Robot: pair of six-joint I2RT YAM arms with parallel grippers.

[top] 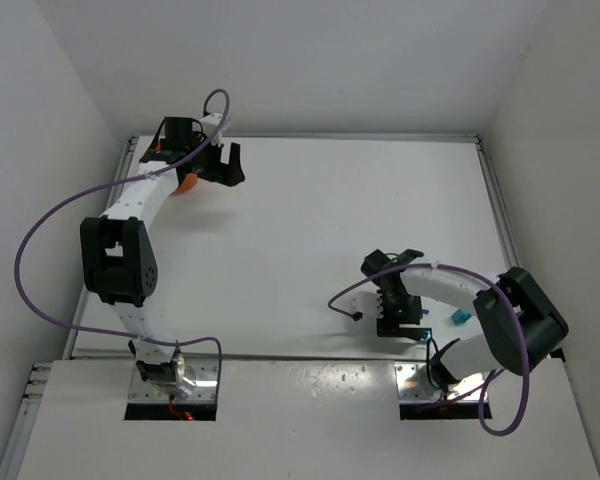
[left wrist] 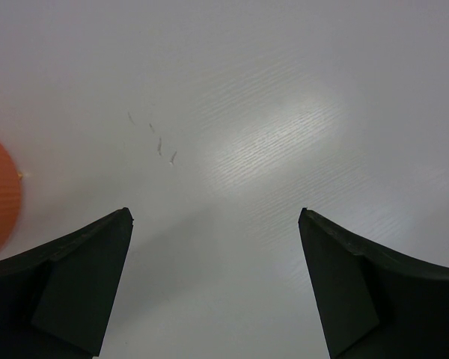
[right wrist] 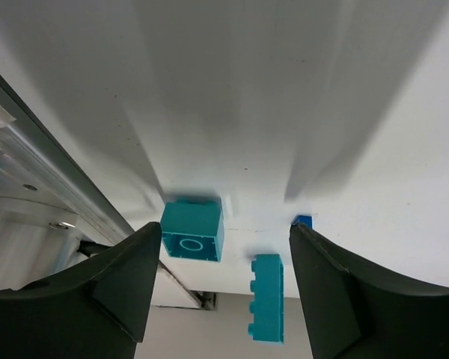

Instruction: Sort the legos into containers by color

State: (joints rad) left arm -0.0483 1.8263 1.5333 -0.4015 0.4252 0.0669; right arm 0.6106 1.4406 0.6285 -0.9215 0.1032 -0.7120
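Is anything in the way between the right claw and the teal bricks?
Nothing visible is. The right claw hangs open over them: the square teal brick and the long teal brick lie between its fingers, a small blue bit by one finger.

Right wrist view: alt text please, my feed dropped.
The right gripper hangs open over the white table, nothing gripped. Between its black fingers lie a chunky teal plastic brick, hollow side showing, and a long teal studded brick; a small blue piece peeks beside one finger.
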